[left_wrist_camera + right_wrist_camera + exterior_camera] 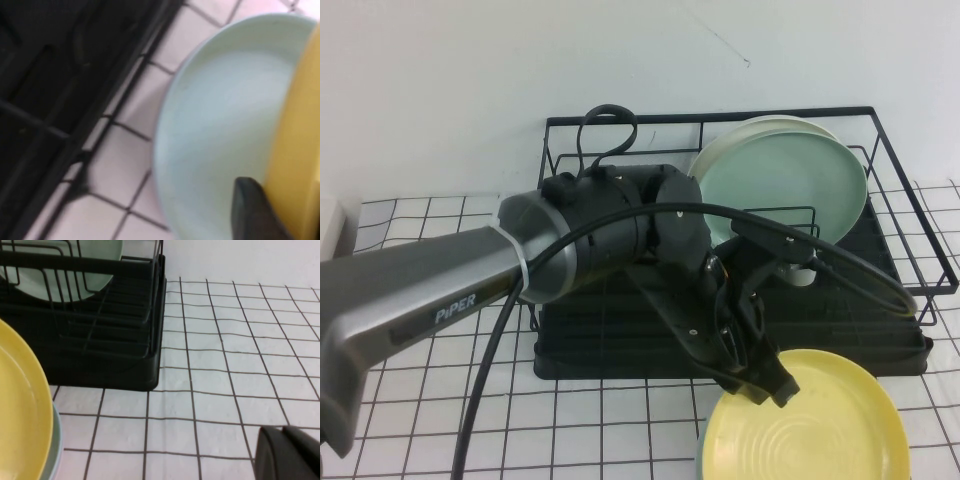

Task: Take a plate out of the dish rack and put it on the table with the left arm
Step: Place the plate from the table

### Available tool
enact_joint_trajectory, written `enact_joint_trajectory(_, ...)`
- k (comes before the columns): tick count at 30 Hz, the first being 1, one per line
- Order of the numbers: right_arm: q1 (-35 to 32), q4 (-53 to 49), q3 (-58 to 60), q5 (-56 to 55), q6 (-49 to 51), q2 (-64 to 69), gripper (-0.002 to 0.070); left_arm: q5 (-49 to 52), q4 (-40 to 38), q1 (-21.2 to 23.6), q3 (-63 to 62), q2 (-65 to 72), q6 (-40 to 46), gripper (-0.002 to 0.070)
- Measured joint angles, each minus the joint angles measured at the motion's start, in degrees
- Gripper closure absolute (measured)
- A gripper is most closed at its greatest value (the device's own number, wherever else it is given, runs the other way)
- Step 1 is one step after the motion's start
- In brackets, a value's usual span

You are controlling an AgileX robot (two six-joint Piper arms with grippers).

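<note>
The yellow plate (810, 430) lies at the near right of the table (420, 400), on top of a light blue plate (702, 445). My left arm reaches across in front of the dish rack (620, 340), and my left gripper (772, 385) is at the yellow plate's far-left rim. In the left wrist view one dark finger (252, 210) presses against the yellow rim (295, 150), with the light blue plate (220, 125) beneath. The gripper is partly open at the yellow plate. My right gripper (285, 432) is shut and empty, low over the table to the right of the rack.
A pale green plate (785, 185) and another pale plate behind it stand upright in the rack's right half. The rack (110, 355) sits at the back, against a white wall. The plate stack (20, 415) is close in front of the rack's front edge.
</note>
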Motion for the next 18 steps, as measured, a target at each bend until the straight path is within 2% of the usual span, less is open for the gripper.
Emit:
enact_joint_trajectory(6,0.0,0.0,0.0,0.0,0.0,0.0,0.0678,-0.91,2.46,0.0,0.0,0.12,0.0,0.0358)
enact_joint_trajectory(9,0.0,0.0,0.0,0.0,0.0,0.0,0.0678,-1.6,2.5,0.0,0.0,0.12,0.0,0.0298)
enact_joint_trajectory(14,0.0,0.0,0.0,0.0,0.0,0.0,0.0678,-1.22,4.21,0.0,-1.58,0.12,-0.16,0.0266)
enact_joint_trajectory(18,0.0,0.0,0.0,0.0,0.0,0.0,0.0678,0.36,4.67,0.0,-3.9,0.12,-0.16,0.0288)
